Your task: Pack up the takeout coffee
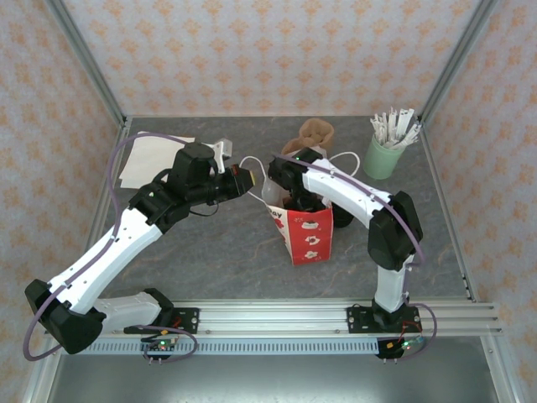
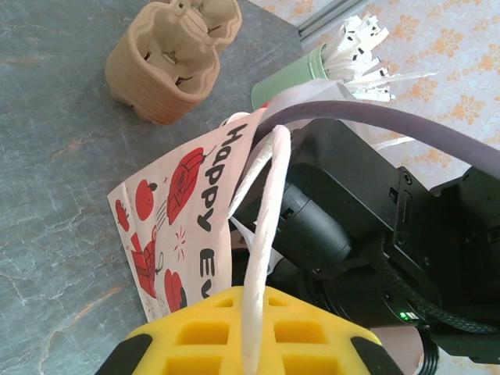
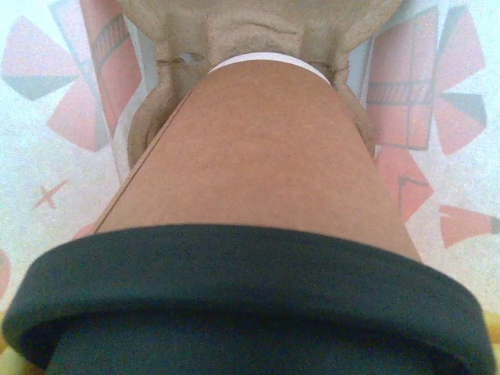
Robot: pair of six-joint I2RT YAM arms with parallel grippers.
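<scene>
The takeout coffee (image 3: 266,148), brown-sleeved with a dark lid nearest the camera, stands inside the red-and-white bag (image 1: 306,231). Its narrow end sits in a moulded-pulp tray (image 3: 258,23) at the bag's bottom. My right gripper (image 1: 295,200) reaches down into the bag's mouth and its jaws stand wide around the cup's top; the fingertips are hidden by the lid. My left gripper (image 2: 254,344) is shut on the bag's white rope handle (image 2: 266,234) and holds it out to the left of the bag.
A stack of brown pulp cup trays (image 1: 317,134) stands just behind the bag. A mint-green cup of paper-wrapped sticks (image 1: 384,155) is at the back right. White paper sheets (image 1: 155,159) lie at the back left. Metal frame posts line the table's sides.
</scene>
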